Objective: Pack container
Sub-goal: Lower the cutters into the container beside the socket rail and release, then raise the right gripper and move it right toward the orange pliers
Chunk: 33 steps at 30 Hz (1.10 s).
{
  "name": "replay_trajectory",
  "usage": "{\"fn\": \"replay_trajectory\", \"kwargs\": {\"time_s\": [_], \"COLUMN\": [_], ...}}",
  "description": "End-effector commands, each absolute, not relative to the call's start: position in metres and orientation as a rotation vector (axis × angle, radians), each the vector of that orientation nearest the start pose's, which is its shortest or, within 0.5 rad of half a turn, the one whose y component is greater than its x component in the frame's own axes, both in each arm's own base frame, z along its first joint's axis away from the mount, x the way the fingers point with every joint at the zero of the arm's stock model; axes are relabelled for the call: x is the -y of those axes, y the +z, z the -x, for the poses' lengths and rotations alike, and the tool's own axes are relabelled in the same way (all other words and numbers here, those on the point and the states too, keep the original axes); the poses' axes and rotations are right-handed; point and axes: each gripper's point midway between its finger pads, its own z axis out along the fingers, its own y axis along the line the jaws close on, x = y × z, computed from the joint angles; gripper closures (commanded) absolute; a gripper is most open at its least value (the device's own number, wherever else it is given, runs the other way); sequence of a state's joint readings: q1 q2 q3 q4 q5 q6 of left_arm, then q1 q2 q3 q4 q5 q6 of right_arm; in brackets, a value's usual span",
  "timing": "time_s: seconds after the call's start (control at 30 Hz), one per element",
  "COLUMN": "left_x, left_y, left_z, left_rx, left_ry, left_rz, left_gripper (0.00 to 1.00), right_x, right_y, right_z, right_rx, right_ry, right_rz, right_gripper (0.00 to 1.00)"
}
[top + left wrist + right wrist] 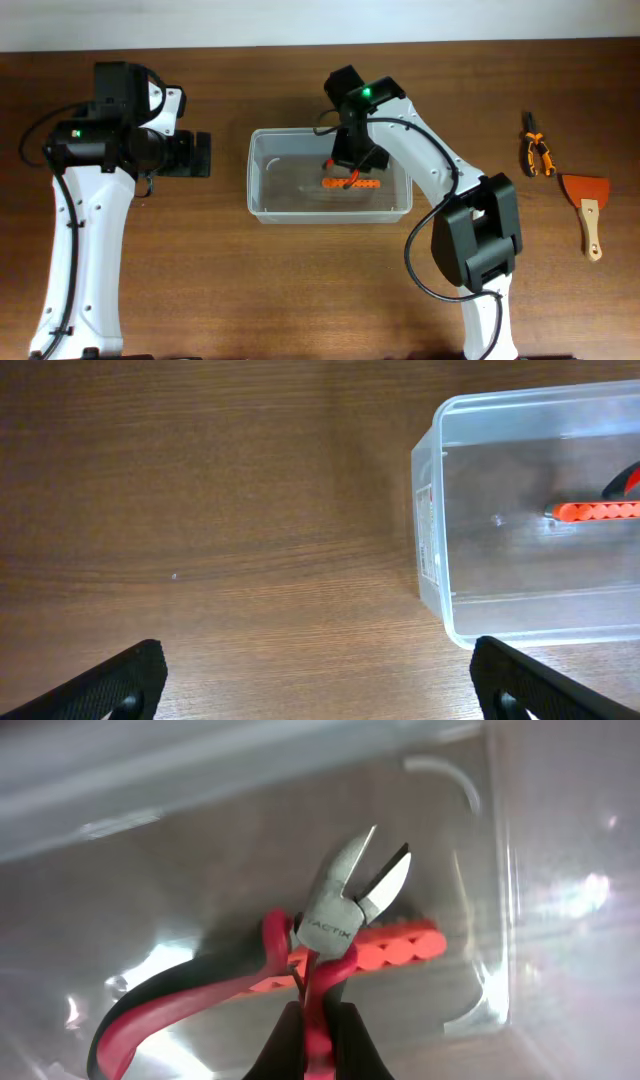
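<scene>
Right end effector (318,1040) at bottom centre of the right wrist frame: fingers are clamped narrow on one red handle of the side cutters (345,905). The cutters are held with the steel head pointing to the upper right of the frame, their blades parted. Second handle, red and black, is splayed out to the lower left. Whether the cutters touch the floor below cannot be told.

An orange scalloped strip (400,945) is seen lying flat behind the cutters, on the floor of the container (262,205). The container is placed at the centre of the overhead frame on the wooden counter (300,290), long side running left to right, with the right arm reaching into it from above.

Left end effector (320,675) is spread wide, nothing gripped, fingers seen at the lower corners of the left wrist frame, above bare counter just left of the container.

At far right of the overhead frame, orange-handled pliers (537,152) and a scraper (587,210) with wooden handle are laid on the counter, well apart from the container.
</scene>
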State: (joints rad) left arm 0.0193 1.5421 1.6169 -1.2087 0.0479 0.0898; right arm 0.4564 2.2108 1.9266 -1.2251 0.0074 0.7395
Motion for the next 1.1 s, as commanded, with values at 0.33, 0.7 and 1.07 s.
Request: {"fn": "replay_trajectory", "kwargs": {"time_s": [0.33,0.7,1.07], "left_x": [0.0,0.0,0.0], "left_y": [0.239,0.239,0.239], "left_z": [-0.359,-0.359,-0.359], "left_rx": [-2.684,-2.684,-2.684], "left_ry": [-0.024,-0.024,-0.024], "left_rz": [-0.107,-0.107,-0.107], "left_gripper": [0.01,0.01,0.01], "right_x": [-0.192,-0.192,-0.188], "right_y": [0.028,0.029,0.081], "right_z": [-0.375,-0.376,-0.406], "right_rx": [-3.096,-3.096,-3.05], "right_ry": [0.008,0.013,0.098], "right_rz": [-0.684,-0.672,-0.551], "right_gripper": [0.95,0.83,0.82]}}
